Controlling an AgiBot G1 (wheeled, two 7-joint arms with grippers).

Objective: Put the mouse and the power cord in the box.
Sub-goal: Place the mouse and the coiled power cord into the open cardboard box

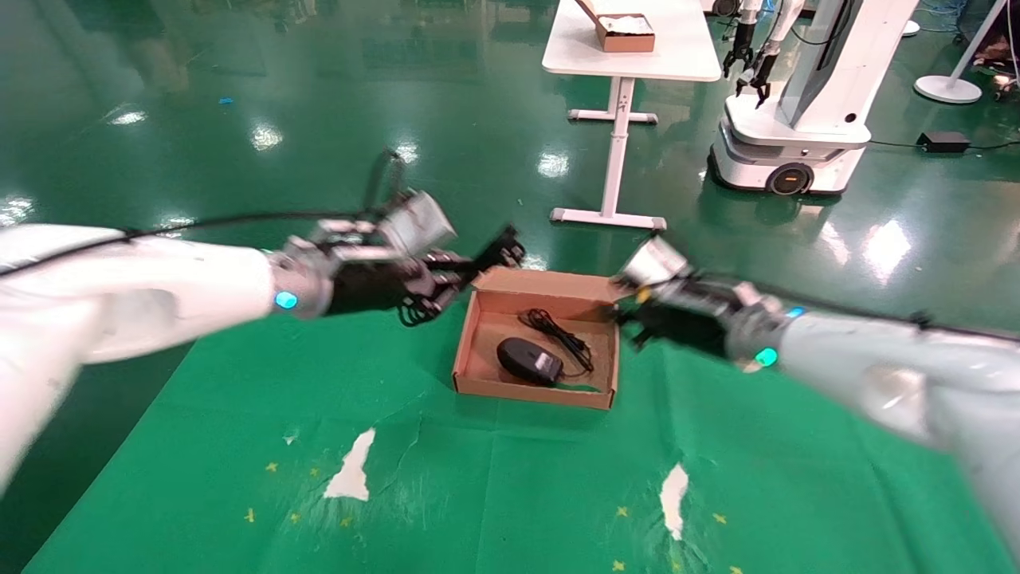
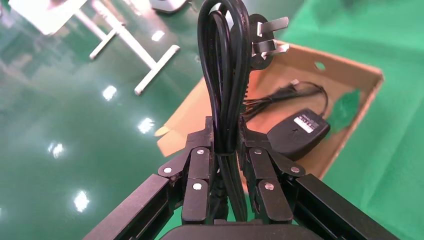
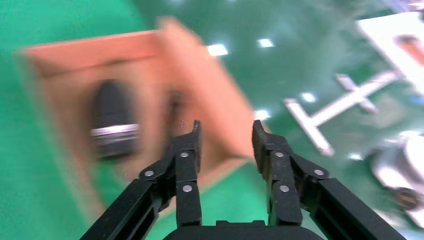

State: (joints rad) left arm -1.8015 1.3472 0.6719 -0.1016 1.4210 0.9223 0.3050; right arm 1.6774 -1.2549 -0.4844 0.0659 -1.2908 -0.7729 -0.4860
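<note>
The brown cardboard box (image 1: 530,395) lies open on the green cloth. Inside it rests the black mouse (image 1: 527,359) with its pale label up and its thin cable bunched behind it. My left gripper (image 1: 482,265) hovers at the box's far left corner, shut on the looped power cord (image 2: 223,75), whose pronged plug (image 2: 260,42) sticks out over the box (image 2: 345,67) above the mouse (image 2: 298,131). My right gripper (image 1: 629,312) is at the box's right wall, open and empty (image 3: 225,135), with the box (image 3: 210,100) and mouse (image 3: 114,120) beyond it.
The green cloth (image 1: 510,478) has white torn patches near the front. Beyond the box stand a white table (image 1: 677,48) holding another cardboard box (image 1: 625,32), its foot (image 1: 610,217) close behind, and a second robot (image 1: 797,119) on the glossy floor.
</note>
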